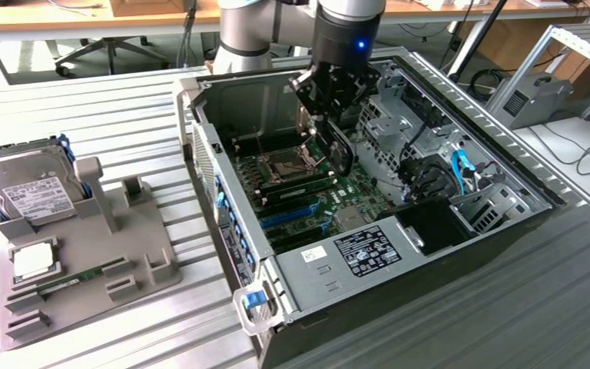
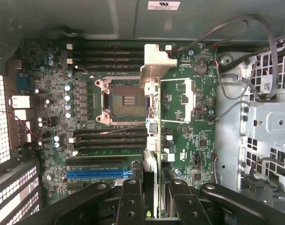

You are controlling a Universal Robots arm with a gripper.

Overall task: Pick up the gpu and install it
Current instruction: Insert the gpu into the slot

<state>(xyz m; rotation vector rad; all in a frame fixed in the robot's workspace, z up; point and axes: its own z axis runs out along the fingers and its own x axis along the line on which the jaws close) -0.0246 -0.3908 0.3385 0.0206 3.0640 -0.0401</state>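
Though edge-on, gpu [image 2: 156,112] between jaws

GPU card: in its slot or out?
Out. The slim black card with silver bracket hangs edge-on in the pincer, above the green motherboard.

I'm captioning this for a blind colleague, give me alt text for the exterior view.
The arm's gripper holds the gpu over the motherboard inside an open computer case lying on a metal table. At the exterior view's left, a grey tray holds a hard drive.

slatted metal table [image 1: 90,115], computer case [image 1: 429,307], grey tray [image 1: 162,254]
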